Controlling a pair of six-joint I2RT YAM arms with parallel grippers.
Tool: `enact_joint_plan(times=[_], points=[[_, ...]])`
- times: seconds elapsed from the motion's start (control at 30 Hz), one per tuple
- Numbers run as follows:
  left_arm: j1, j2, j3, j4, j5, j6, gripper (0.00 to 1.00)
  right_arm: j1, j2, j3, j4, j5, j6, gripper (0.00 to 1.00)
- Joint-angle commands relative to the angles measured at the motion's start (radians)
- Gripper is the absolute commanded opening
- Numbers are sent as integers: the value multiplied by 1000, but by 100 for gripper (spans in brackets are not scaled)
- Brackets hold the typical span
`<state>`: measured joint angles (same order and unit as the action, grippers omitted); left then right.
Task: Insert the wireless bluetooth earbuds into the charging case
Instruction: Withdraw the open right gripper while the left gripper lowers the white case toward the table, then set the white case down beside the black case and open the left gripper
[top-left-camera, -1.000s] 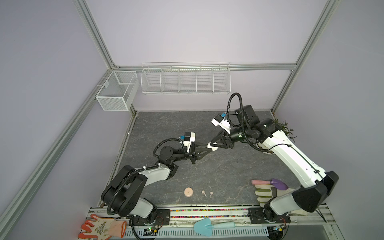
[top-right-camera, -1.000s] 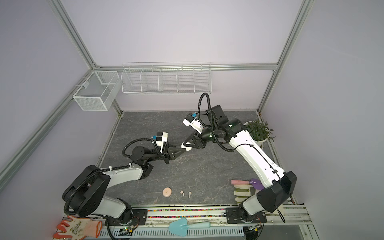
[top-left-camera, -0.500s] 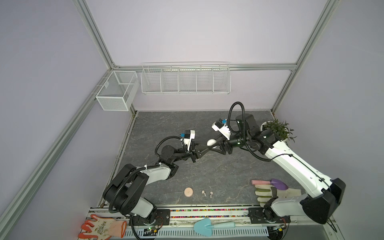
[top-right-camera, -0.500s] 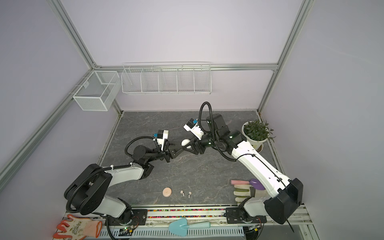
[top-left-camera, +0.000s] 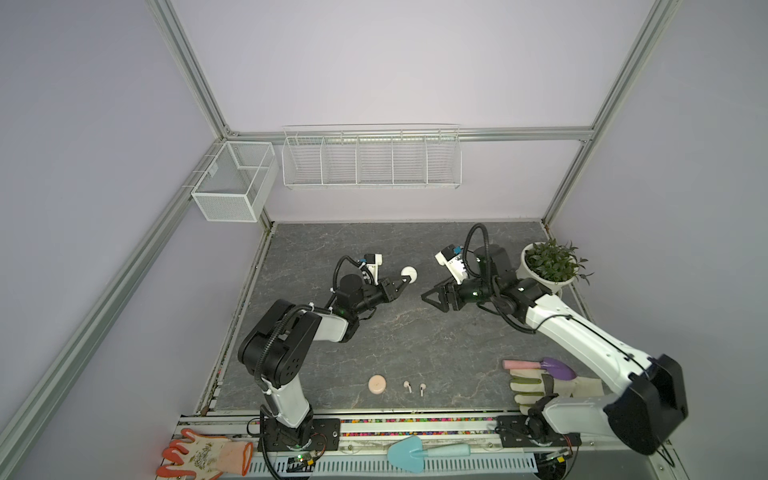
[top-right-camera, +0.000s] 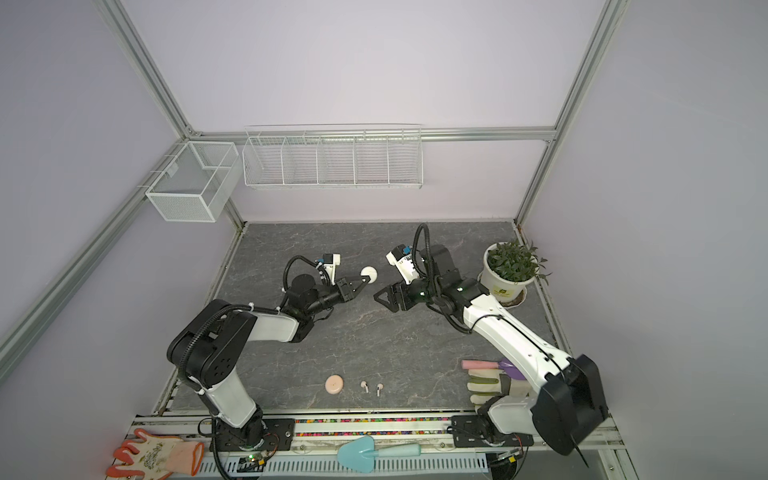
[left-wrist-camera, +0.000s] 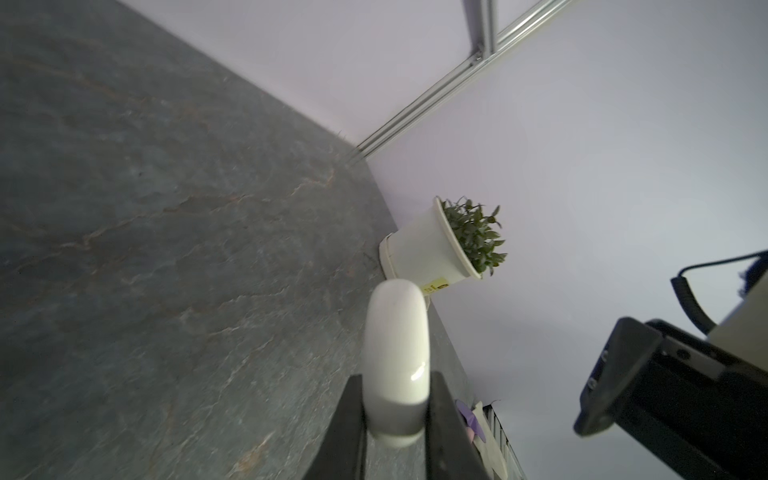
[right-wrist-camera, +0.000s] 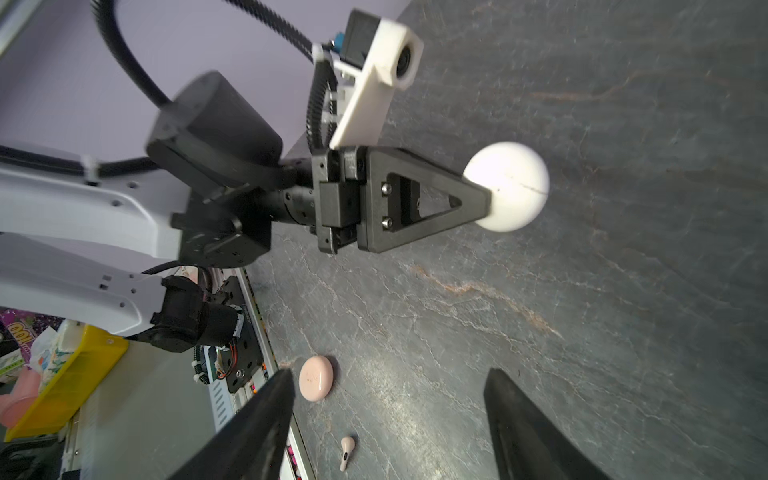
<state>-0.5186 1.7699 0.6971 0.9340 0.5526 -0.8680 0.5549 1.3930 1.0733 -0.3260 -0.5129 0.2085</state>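
Left gripper (top-left-camera: 406, 282) pinching glossy white round case (top-left-camera: 409, 272) by rim, looks slippery, light; right gripper (top-left-camera: 431, 297) spread, empty.

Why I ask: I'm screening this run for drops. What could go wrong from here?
1. The left gripper pinches the white case only at its rim, seemingly off the table; it may pivot or slip out.
2. The right gripper stands open and apart, so nothing backs that hold.
3. The pink earbuds lie loose near the table's front edge beside the pink case; a low arm sweep could scatter them.
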Motion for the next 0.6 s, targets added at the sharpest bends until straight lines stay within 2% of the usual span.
enact_joint_plan(times=[0.0,0.1,0.23,0.37,0.57], points=[[9,-5,107,-415,-86,53,0,-7,63,-13,56,-37,58,74],[9,-1,200,-670,-126,128,0,-15,87,-4,47,-8,30,74],[9,24,254,-815,-181,130,0,-43,95,-16,61,32,32,74],[9,67,335,-959,-181,145,0,-74,109,-38,66,38,30,75],[5,112,366,-987,-185,121,0,-86,119,-44,65,40,32,75]])
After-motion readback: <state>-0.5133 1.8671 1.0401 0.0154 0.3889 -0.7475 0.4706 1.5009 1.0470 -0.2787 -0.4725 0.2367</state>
